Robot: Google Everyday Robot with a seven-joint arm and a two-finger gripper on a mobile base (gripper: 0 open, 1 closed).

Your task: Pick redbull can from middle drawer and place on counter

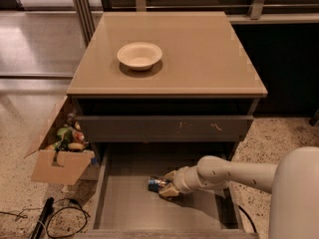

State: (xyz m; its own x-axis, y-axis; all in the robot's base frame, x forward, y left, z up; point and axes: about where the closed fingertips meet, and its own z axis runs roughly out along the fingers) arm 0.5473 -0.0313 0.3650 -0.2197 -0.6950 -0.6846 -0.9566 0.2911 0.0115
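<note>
The redbull can (155, 184), blue and silver, lies on its side on the floor of the open middle drawer (129, 205). My gripper (167, 184) reaches in from the right, low in the drawer. Its fingers sit on either side of the can's right end and are closing on it. The can still rests on the drawer floor. The tan counter (199, 54) is the cabinet's top, above the drawer.
A cream bowl (139, 55) stands on the counter at its left middle. A shut drawer front (164, 128) sits above the open drawer. An open cardboard box (60, 153) of items and a black cable (47, 218) are on the floor at the left.
</note>
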